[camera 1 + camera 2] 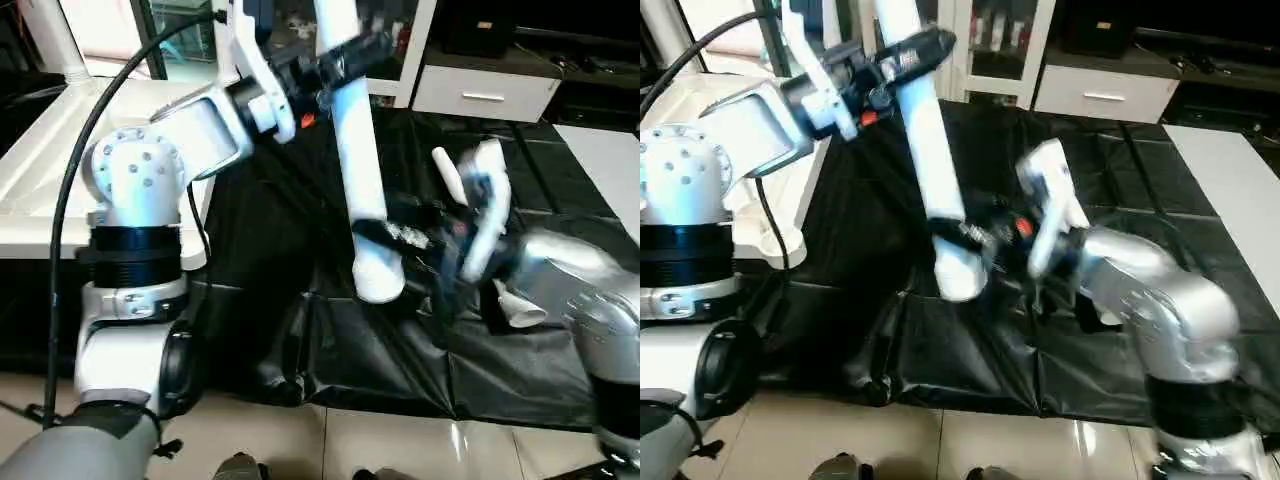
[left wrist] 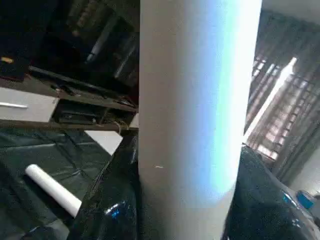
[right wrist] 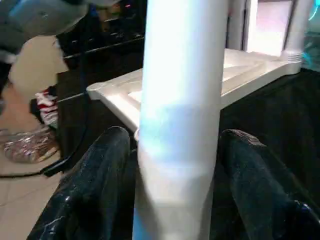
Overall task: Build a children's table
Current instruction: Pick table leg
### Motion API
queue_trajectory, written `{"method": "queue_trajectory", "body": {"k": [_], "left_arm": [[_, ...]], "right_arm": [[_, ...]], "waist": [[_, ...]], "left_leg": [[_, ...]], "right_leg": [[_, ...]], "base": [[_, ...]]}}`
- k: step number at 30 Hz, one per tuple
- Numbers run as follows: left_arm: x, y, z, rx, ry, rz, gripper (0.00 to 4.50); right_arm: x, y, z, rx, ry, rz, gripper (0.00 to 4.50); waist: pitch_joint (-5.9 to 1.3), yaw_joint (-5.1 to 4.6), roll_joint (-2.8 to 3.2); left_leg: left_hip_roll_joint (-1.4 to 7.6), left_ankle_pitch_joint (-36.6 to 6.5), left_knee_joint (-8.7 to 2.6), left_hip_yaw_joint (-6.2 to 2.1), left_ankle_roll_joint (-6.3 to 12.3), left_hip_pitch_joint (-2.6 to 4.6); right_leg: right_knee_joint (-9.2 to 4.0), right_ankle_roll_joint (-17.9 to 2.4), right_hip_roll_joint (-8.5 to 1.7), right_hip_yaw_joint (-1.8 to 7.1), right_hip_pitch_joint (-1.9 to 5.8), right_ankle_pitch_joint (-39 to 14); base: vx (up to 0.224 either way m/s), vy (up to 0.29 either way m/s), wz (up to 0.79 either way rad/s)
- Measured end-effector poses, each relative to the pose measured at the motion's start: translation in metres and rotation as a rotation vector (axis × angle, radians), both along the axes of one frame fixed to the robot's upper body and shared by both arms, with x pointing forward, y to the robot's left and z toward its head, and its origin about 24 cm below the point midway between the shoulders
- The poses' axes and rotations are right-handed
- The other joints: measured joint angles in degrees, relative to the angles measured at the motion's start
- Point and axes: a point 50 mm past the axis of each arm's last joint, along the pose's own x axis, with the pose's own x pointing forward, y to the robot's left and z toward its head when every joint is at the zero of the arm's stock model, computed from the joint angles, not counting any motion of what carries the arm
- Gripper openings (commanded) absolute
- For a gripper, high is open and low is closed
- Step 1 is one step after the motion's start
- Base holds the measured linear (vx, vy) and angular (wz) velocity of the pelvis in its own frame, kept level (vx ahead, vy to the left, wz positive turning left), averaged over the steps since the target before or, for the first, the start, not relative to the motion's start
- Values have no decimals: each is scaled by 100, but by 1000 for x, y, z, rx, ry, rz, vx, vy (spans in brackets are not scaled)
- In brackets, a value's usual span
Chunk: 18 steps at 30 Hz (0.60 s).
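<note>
A long white tube leg of the children's table stands nearly upright above the black sheet. My left gripper is shut on its upper part, the black fingers pressed to both sides. My right gripper is open around the leg's lower end, and its fingers flank the tube with a small gap. The white square top lies to the far left with one leg standing in a corner socket. Another loose leg lies on the sheet.
The black sheet covers the work table and hangs over its front edge above the tiled floor. White cabinets with glass doors and a white drawer unit stand behind. A black cable arcs over my left arm.
</note>
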Motion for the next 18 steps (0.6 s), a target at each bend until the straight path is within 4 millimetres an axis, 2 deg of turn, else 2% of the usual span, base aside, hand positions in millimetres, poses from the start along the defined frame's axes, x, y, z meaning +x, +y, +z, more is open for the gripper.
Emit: {"method": "queue_trajectory", "body": {"k": [3, 4, 8, 14, 18], "left_arm": [[2, 0, -1, -7, 21, 32, 172], [2, -1, -1, -8, 25, 35, 172], [3, -2, -2, -6, 46, 58, 172], [6, 1, -5, 4, 78, 111, 172], [10, 4, -6, 36, 67, 173, 172]], "right_arm": [[5, 5, 2, 14, 0, -47, 350], [6, 7, 4, 18, -2, -63, 374], [8, 12, 3, 28, 29, -90, 399], [8, 15, -1, 1, 58, -99, 402], [7, 20, -6, -88, 45, -118, 402]], "waist": [[0, -3, -1], [0, -3, -1], [-2, 1, -3], [-5, 0, -9], [-6, -3, -10]], "left_leg": [[0, 0, 0, 0, 0, -5], [0, 0, 0, 1, 0, -6], [0, 0, 0, 1, 0, -5], [0, 1, 1, 1, -1, -5], [0, 2, 1, 0, -4, -6]], "right_leg": [[-1, 0, 0, 0, -3, 0], [-1, -1, 0, 0, -5, 0], [0, -1, 0, 1, -4, 0], [0, 2, 0, 1, -4, 1], [-1, 4, 0, 1, -4, 2]], "base": [[0, 0, 0], [0, 0, 0], [0, 0, 0], [0, 0, 0], [0, 0, 0]]}}
